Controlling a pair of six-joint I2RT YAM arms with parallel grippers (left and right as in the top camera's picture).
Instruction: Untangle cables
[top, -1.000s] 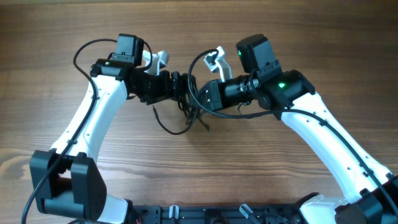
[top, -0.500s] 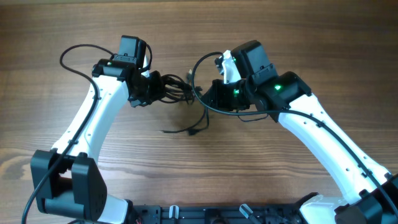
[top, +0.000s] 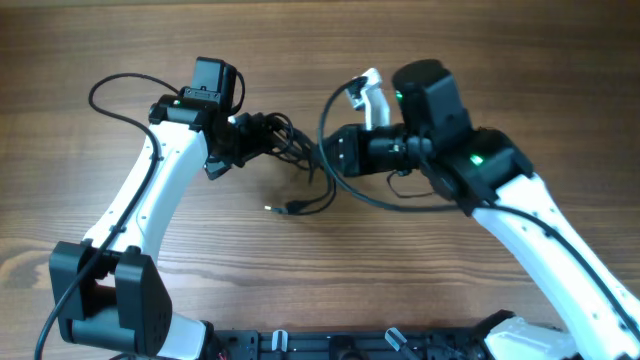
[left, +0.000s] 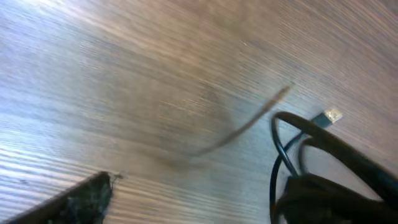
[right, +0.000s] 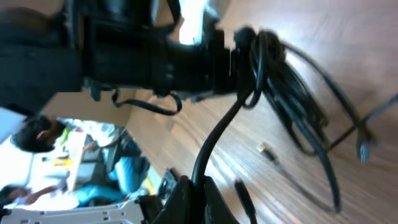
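Note:
The cables (top: 288, 143) are a bunch of thin black cords hanging between my two grippers above the wooden table (top: 66, 156). My left gripper (top: 252, 135) has its fingers apart. The bunch (left: 323, 180) sits against its right finger, and a silver-tipped plug (left: 330, 116) sticks out. My right gripper (top: 330, 152) is shut on one black cord (right: 221, 127) that runs up to the bunch (right: 267, 59) at the left gripper. Its fingertips show in the right wrist view (right: 199, 186). A loose cord end (top: 292, 208) with a small plug hangs above the table.
Thicker black arm wires loop beside the left arm (top: 110, 90) and around the right wrist (top: 325, 120). The robot base bar (top: 330, 345) runs along the front edge. A small plug (right: 267, 151) hangs above the wood.
The left gripper has drawn back to the left with the bunch. The right arm has risen a little. The cords look about the same and a loose end still hangs above the table.

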